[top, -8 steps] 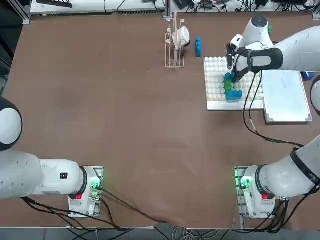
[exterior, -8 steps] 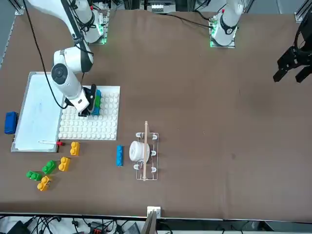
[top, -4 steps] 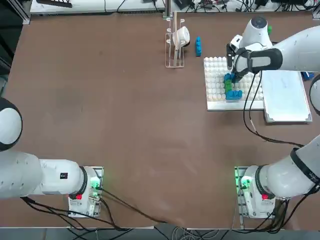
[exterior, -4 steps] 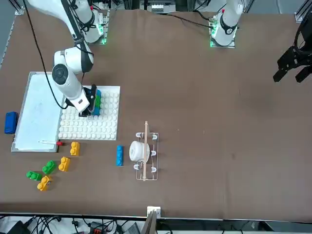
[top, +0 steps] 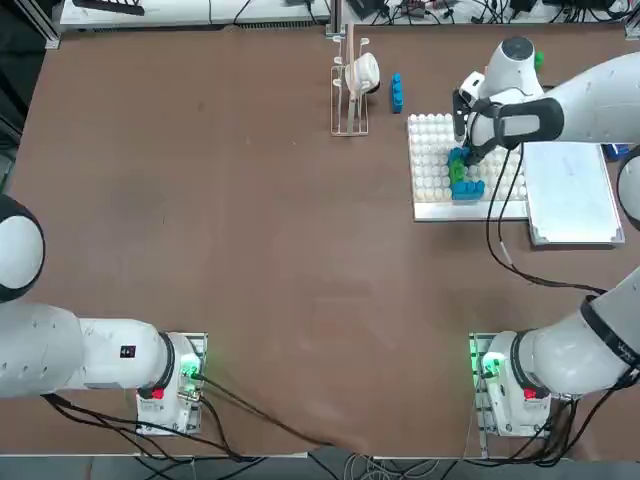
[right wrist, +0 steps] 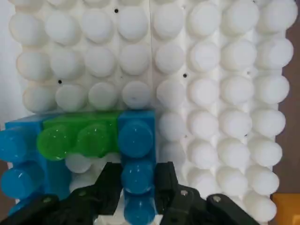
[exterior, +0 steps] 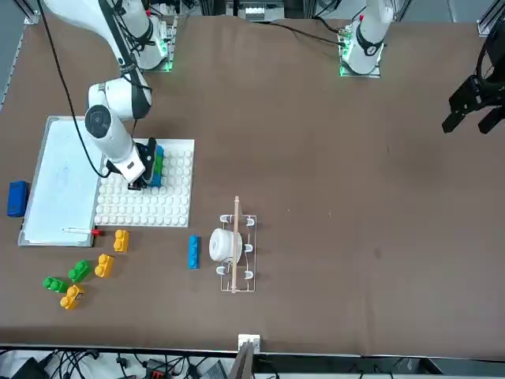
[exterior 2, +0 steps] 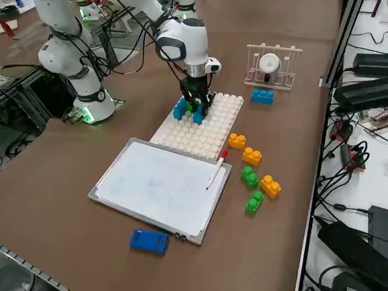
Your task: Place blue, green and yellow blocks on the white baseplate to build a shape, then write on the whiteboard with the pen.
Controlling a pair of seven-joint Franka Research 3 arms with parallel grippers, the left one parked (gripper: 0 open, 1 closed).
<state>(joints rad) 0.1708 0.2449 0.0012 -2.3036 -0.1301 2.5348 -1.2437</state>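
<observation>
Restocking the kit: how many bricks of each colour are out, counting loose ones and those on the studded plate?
Blue bricks: 3, one between the right gripper jaws on the white baseplate
Green bricks: 3
Yellow bricks: 3
Total: 9

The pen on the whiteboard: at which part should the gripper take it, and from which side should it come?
Probably mid-barrel, from straight above. The pen lies flat along the whiteboard edge nearest the loose bricks, red end toward the white baseplate, so the fingers should close across its thin barrel. The right gripper is shut on a blue block.
</observation>
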